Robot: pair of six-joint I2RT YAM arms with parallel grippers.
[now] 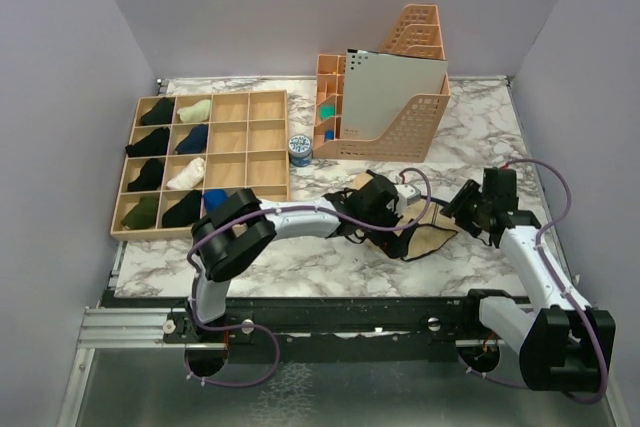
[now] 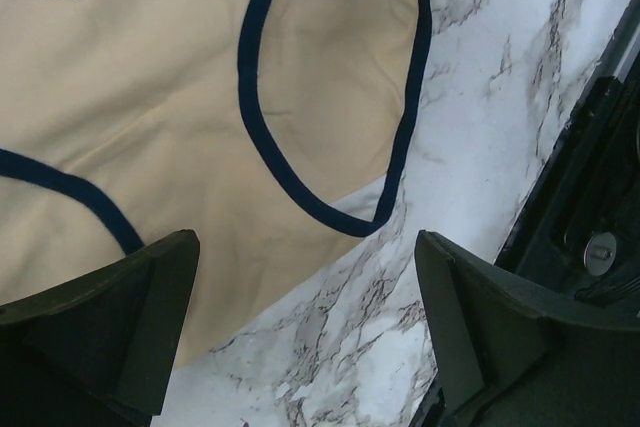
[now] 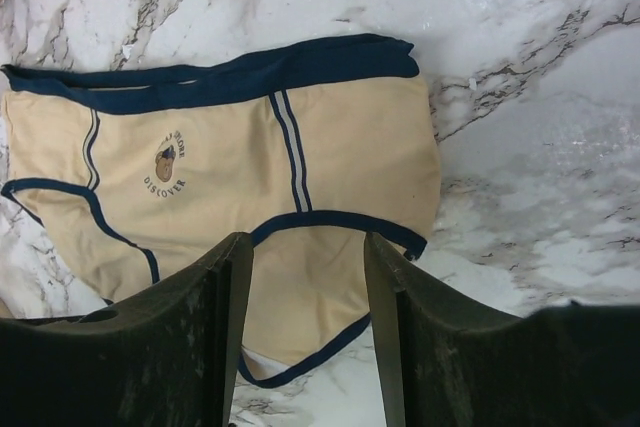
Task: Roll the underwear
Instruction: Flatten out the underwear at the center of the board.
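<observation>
The underwear is a cream brief with navy trim, lying flat on the marble table between the two arms. In the right wrist view the underwear shows its waistband, a small printed badge and one leg opening. My right gripper hovers over that leg opening, open, with nothing between its fingers. In the left wrist view the underwear fills the upper left. My left gripper stands wide open just above the fabric's lower edge and the bare marble. From above, my left gripper hides the brief's left part, and my right gripper is at its right.
A wooden compartment tray at the left holds several rolled garments. Orange file holders stand at the back, with a small blue tin beside them. The black front rail runs close to the left gripper.
</observation>
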